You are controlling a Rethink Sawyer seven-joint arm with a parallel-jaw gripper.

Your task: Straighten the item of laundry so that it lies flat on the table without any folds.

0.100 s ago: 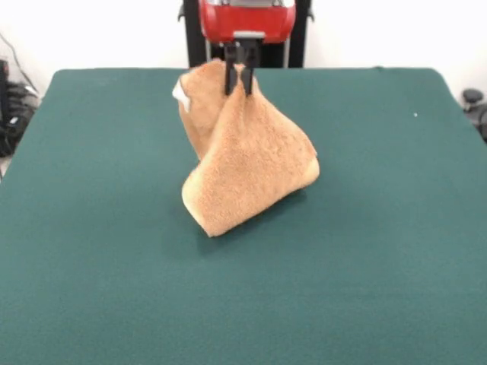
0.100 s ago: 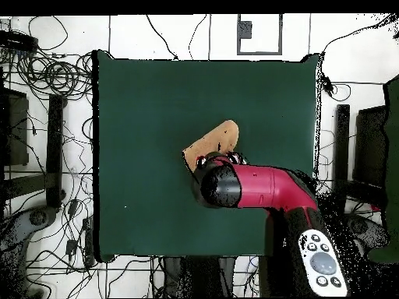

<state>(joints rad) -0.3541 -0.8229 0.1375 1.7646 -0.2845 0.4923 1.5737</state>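
Note:
The orange-tan towel point(image 1: 243, 160) hangs lifted in a tent-like drape, its top pinched by my gripper point(image 1: 237, 82), which is shut on it. Its lower folds rest on the green table point(image 1: 380, 228) near the middle. A small white tag point(image 1: 181, 94) shows at the towel's upper left edge. From above, the red arm point(image 2: 265, 187) covers most of the towel point(image 2: 214, 140); only a slanted strip shows beyond it, and the gripper itself is hidden under the arm.
Bare green cloth surrounds the towel on all sides. Cables and dark equipment point(image 2: 47, 156) lie on the floor beyond the table's edges.

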